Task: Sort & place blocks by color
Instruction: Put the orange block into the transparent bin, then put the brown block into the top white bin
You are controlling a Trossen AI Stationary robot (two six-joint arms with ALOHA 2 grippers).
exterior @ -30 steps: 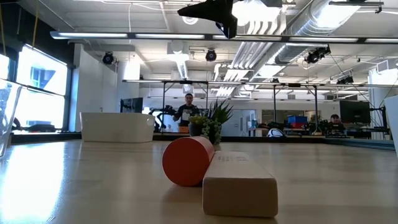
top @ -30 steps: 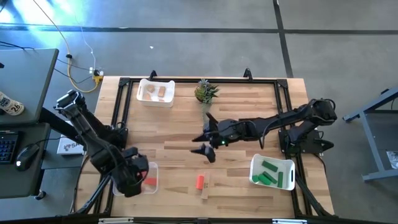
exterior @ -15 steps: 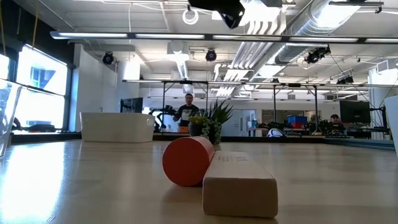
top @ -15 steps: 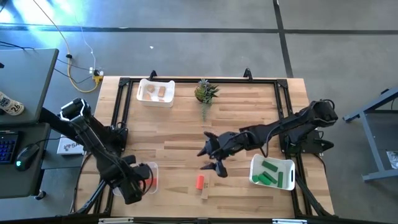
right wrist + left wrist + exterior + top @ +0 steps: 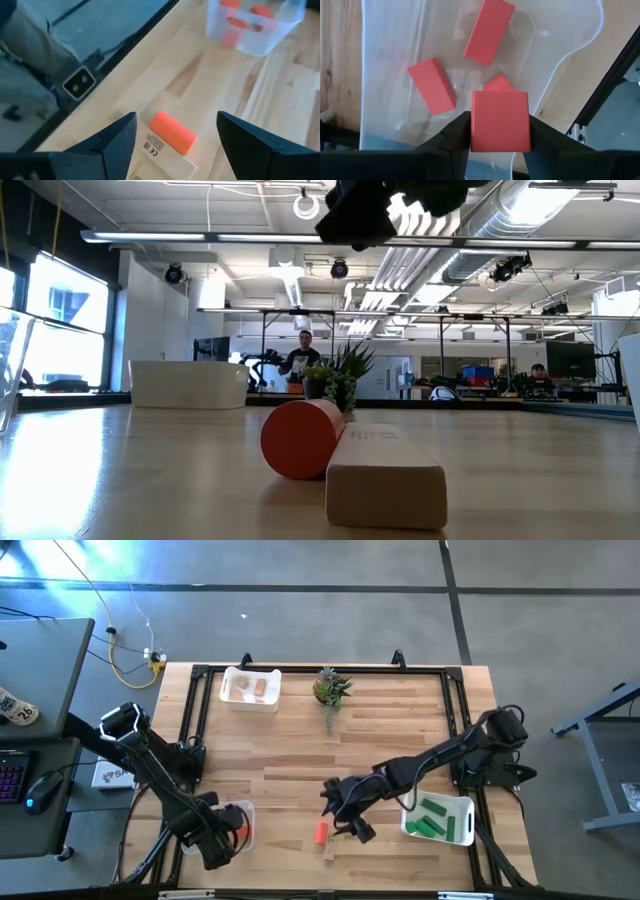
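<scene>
Now my left claw (image 5: pixel 499 131) grips 1 red block (image 5: pixel 500 120) above the clear bin (image 5: pixel 570 45), ready to drop; right claw (image 5: pixel 175 135) spread wide over red cylinder (image 5: pixel 173 131), set to grab

We can read very little. In the right wrist view, at the lower middle of the frame, the tan block (image 5: pixel 159 149) carries a small printed label with what looks like a "CE" mark and a tiny symbol beside it; the finer print is too small to read. In the low view, faint printing shows on top of that same block, unreadable. In the high view, at the far left edge, a white tag (image 5: pixel 14 708) bears dark digits that read "26".
</scene>
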